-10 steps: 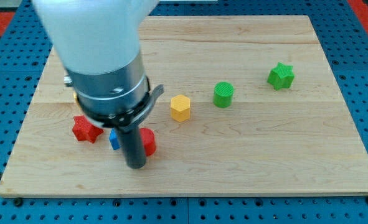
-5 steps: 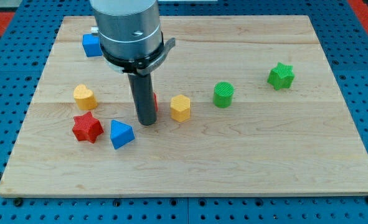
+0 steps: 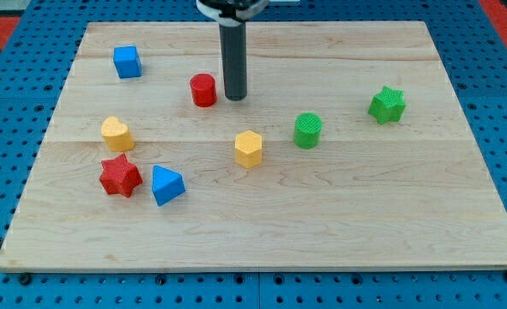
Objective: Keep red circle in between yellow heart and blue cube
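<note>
The red circle (image 3: 203,89) stands on the wooden board in the upper middle. My tip (image 3: 234,97) is just to its right, a small gap apart. The blue cube (image 3: 127,62) sits at the upper left. The yellow heart (image 3: 116,134) lies at the left, below the blue cube. The red circle is to the right of both of them.
A red star (image 3: 119,176) and a blue triangular block (image 3: 166,184) lie at the lower left. A yellow hexagon (image 3: 248,148) is at the centre, a green cylinder (image 3: 307,130) to its right, and a green star (image 3: 387,105) further right.
The arm has moved toward the view's top. The red circle has moved up with it, from the lower left to the upper middle. The tip now stands right of it.
</note>
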Action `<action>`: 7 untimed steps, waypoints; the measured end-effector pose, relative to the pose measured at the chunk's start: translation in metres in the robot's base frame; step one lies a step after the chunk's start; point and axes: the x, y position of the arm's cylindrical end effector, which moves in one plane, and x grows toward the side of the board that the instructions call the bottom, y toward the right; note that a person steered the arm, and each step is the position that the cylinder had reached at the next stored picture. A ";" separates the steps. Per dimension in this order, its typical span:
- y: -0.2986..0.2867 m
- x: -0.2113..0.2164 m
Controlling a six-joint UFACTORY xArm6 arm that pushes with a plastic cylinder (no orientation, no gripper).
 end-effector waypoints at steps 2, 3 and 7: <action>-0.085 0.011; -0.128 0.011; -0.099 0.042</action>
